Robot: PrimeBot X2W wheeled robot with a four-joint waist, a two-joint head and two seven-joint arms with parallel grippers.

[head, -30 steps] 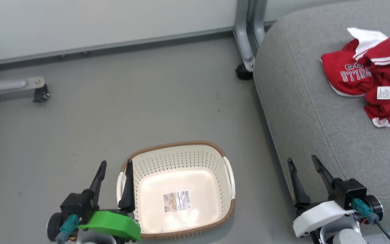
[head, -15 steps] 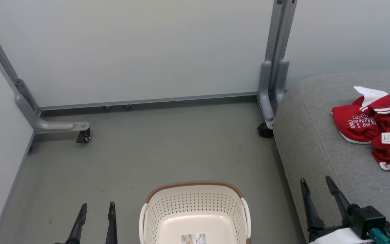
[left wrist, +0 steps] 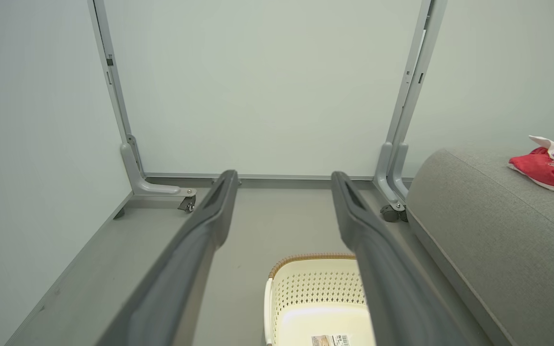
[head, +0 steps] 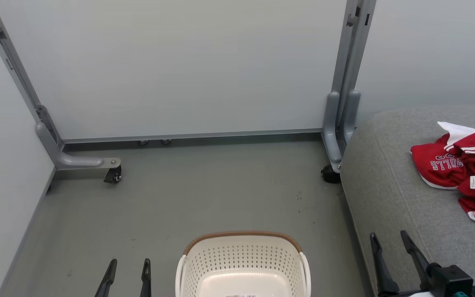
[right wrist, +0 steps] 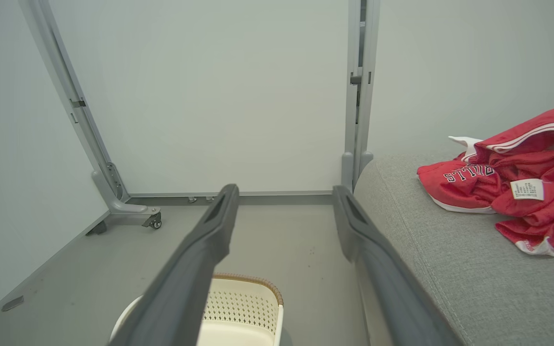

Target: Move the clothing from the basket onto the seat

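Clothing (head: 441,163): two red garments with white trim, crumpled together at the right edge of the head view, lying on the seat (head: 386,202). Judged light, limp and non-fragile, and likely to drape and trail if lifted. The best hold appears to be a raised fold or the thicker striped hem.

Basket (head: 241,236): bottom centre, on the floor (head: 204,194) just beside the seat. The visible interior is bare plastic.

Left gripper (head: 130,264), lower left: fingers spread, holding nothing. Right gripper (head: 388,237), lower right: likewise spread and holding nothing.

Task judged not complete.
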